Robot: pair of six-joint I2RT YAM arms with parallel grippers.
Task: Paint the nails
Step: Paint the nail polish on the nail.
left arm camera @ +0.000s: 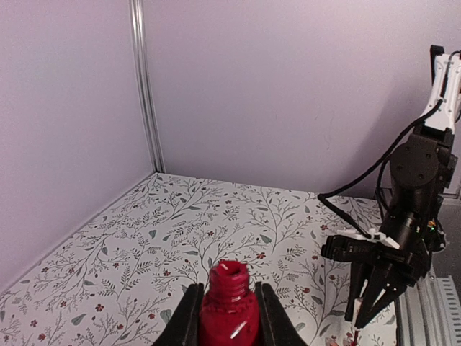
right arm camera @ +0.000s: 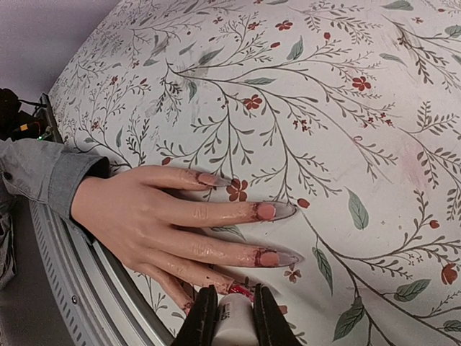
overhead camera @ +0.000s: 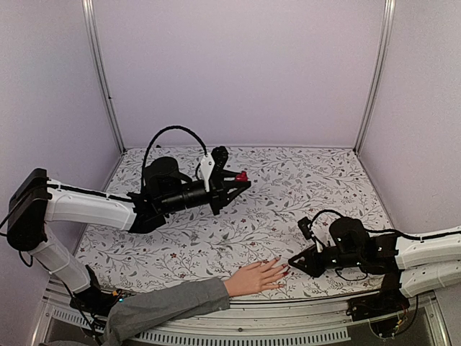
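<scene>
In L gripper [overhead camera: 240, 179]: red bottle [left arm camera: 229, 306], uncapped, neck up, upright, pinched betw. both fingers, jaws closed on its sides. Above floral table cloth [overhead camera: 310, 187], approx mid-table, at 11 o'clock from hand [overhead camera: 256, 277], well apart from it.

In R gripper [overhead camera: 292, 262]: white cap [right arm camera: 232, 323], jaws closed on it, one finger each side. Low over cloth at 3 o'clock of hand's fingertips, pointing to 9 o'clock, just beside them in top view.

Hand: pale, palm down, flat on cloth at 6 o'clock edge of table, fingers spread, pointing to 3 o'clock. Grey sleeve [overhead camera: 166, 306] trailing off toward 8 o'clock, over table's near rail.

Nails [right arm camera: 266, 211]: at tips of those fingers, i.e. 3 o'clock end of hand, right in front of R gripper. From R wrist cam, three seen clearly: long, oval, pinkish, w/ dark red smears at base and on skin around; wet sheen along fingers. Fourth finger lower in frame, partly hidden behind cap. Small red patch just above cap, touching or nearly touching that finger, can't tell which, nor whether brush or nail. Fifth nail not made out. From top cam, fingertips dark reddish, too small for detail.

Behind all: plain lilac walls [overhead camera: 238, 72] w/ metal corner posts [overhead camera: 101, 72].
</scene>
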